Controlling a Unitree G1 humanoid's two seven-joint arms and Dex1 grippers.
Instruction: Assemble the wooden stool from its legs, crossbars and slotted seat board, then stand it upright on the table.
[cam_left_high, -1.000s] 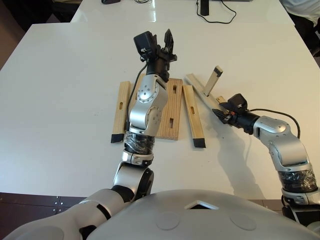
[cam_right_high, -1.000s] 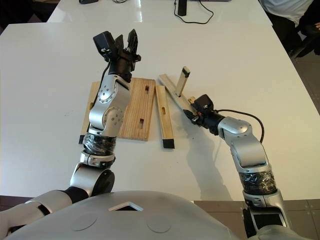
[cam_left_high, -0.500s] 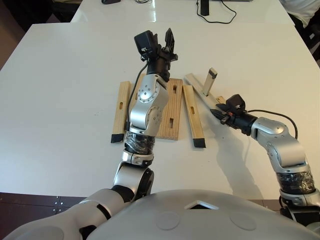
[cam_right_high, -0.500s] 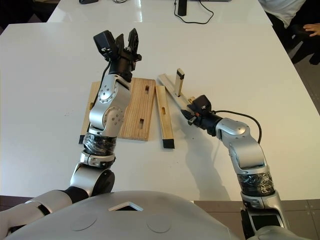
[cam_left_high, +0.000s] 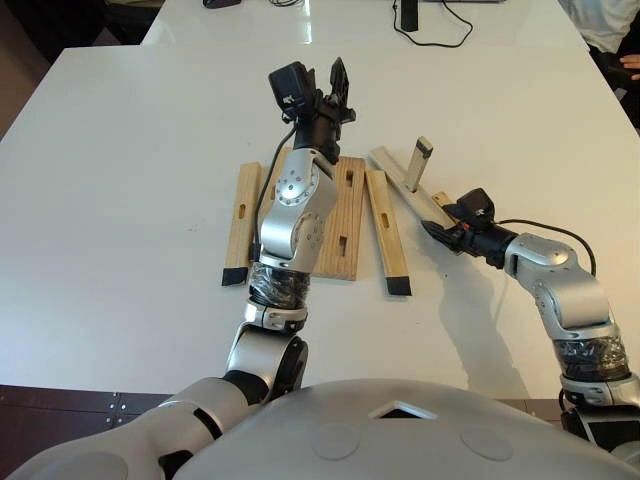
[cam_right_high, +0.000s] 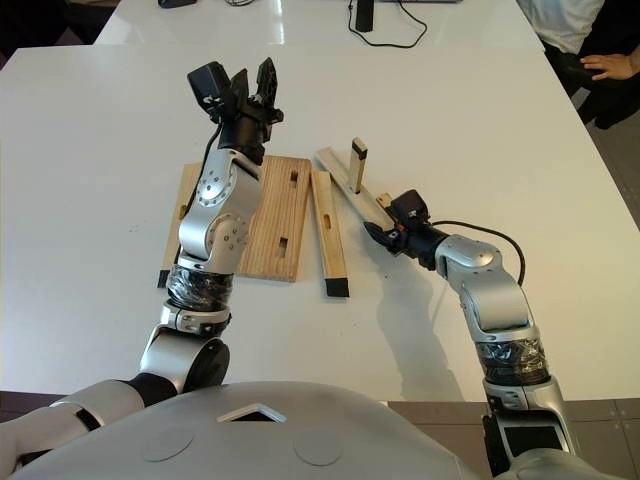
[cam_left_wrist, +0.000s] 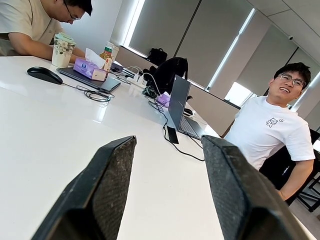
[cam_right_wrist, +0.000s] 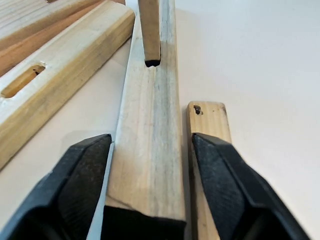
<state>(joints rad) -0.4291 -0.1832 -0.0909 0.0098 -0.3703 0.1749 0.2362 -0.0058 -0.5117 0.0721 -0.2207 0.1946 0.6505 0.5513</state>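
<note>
A white table (cam_left_high: 120, 150) holds loose stool parts laid flat near its middle. The slotted seat board (cam_left_high: 347, 215) lies lengthwise from near to far, partly covered by the robot's left arm. One leg (cam_left_high: 240, 222) lies to the left of the board, apart from it. A second leg (cam_left_high: 386, 232) lies just beside the board's right edge. Each of these two has a dark tip at its near end. Further right, a third leg (cam_left_high: 397, 175) lies at a slant, its far end angled toward the left. A short crossbar (cam_left_high: 421, 162) stands upright in that leg's slot. Another short piece of wood (cam_right_wrist: 210, 145) lies flat along the right side of the slanted leg at its near end.

The left gripper (cam_left_high: 328, 90) is held high above the far end of the seat board, pointing away from the robot. Its two fingers are spread wide with nothing between them.

The right gripper (cam_right_wrist: 150, 145) sits low at the table, at the near end of the slanted leg. Its fingers are apart, one on each side of the leg's end. A thin gap shows between one finger (cam_right_wrist: 82, 185) and the wood, and the other finger sits over the short flat piece. The fingers are not closed on the leg.
</note>
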